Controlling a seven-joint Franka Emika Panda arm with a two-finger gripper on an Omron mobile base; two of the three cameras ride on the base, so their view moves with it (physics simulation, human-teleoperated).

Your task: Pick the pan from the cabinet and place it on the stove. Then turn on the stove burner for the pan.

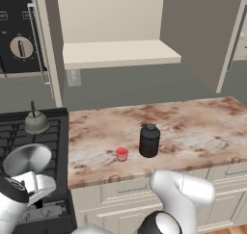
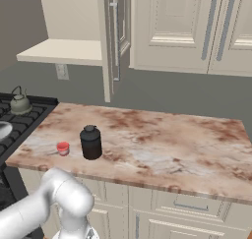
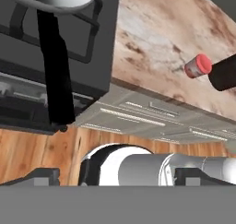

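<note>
A shallow silver-grey pan is sitting on the black grates of the stove, its long straight black handle reaching out over the stove's front edge. The robot's fingers are standing wide open, holding nothing, hovering in front of and above the handle. The pan is likely rigid, fairly light and slick-sided, so the handle looks the best place to grasp. A kettle is resting on a rear grate; a dark jar and a red cup are standing on the worktop.
</note>
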